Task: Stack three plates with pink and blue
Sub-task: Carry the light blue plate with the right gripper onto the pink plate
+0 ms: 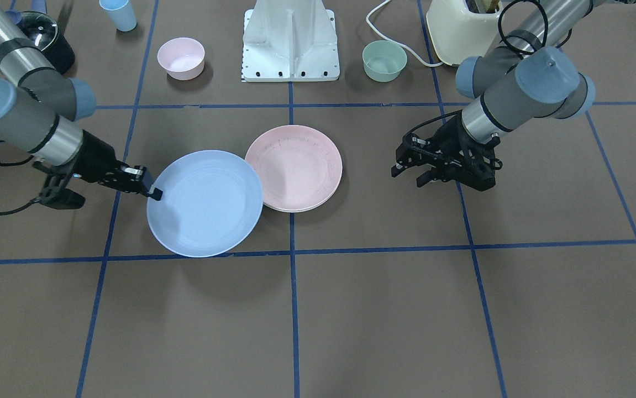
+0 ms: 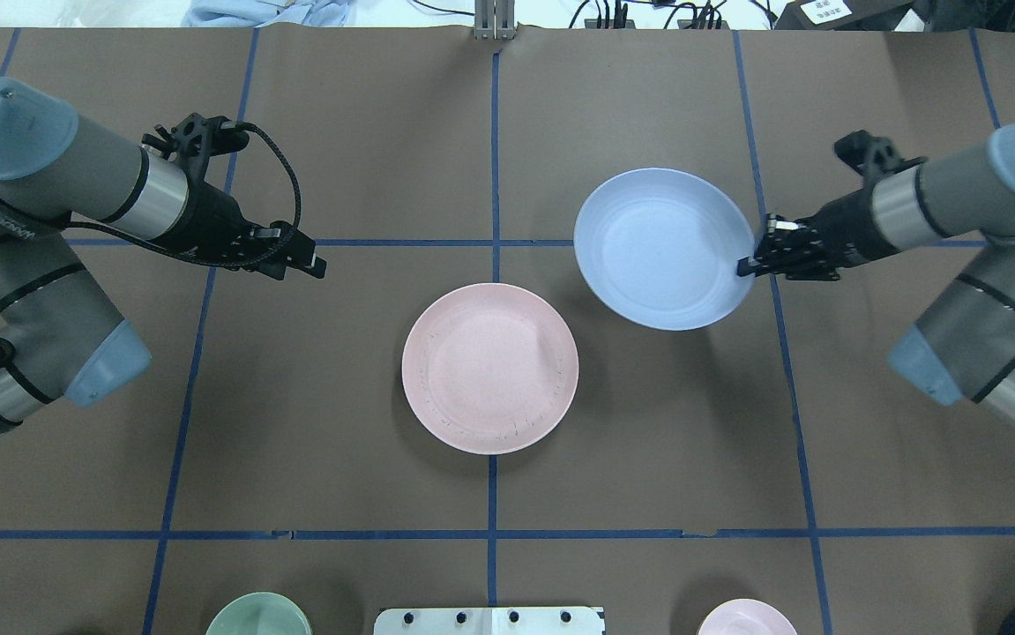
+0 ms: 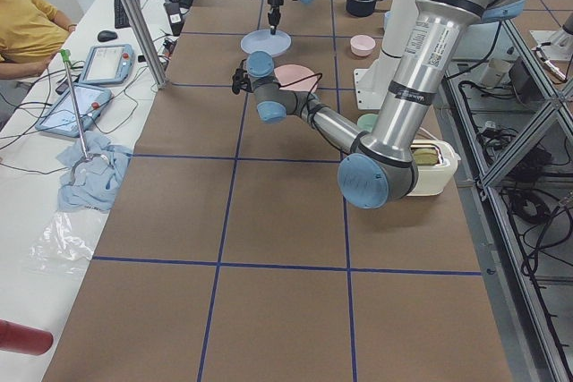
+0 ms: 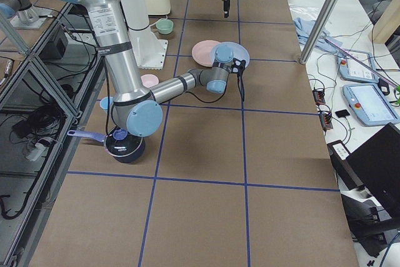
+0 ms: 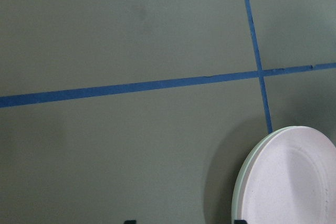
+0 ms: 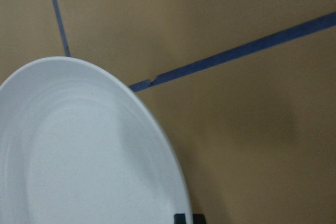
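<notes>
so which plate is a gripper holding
The blue plate, pinched at its rim by the right gripper; the pink plate lies ungripped on the cream plate.

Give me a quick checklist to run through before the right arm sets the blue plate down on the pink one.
1. Right gripper shut on the blue plate rim: ok.
2. Pink plate lies on the cream plate: ok.
3. Pink plate's top bare: ok.
4. Left gripper open, apart from the stack: ok.
5. Blue plate centred over the stack: not ok, off to one side.
6. Blue plate level: cannot tell.
</notes>
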